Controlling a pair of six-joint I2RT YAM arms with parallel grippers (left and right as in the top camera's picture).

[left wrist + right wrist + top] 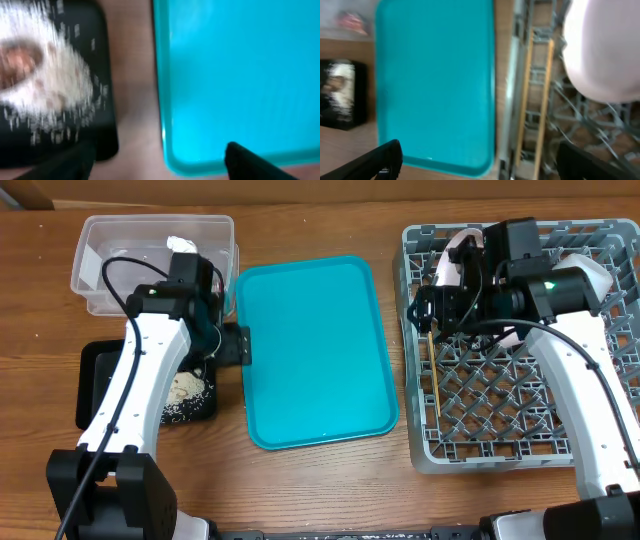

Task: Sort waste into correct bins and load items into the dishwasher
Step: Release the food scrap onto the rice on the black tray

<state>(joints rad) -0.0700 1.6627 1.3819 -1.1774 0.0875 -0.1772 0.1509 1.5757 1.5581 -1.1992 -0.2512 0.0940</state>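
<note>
Left gripper (161, 149): jaws wide apart, nothing held, at the left edge of the flat teal plastic tray (315, 350). Loose white rice (186, 393) lies in the flat black rectangular tray (90, 380), left of the teal tray.

Right gripper (479, 147): wide open, empty, right of the teal tray over the square grey plastic dish rack (500, 452). Thin wooden chopsticks (433, 380) lie in the rack, on the side nearest the teal tray.

The teal tray (315, 350) lay flat and low, open from above. Upright pegs, chopsticks (433, 375) and a white dish (600, 50) crowded the dish rack (490, 435). The left arm (140, 380) overhung the black tray (92, 385).
</note>
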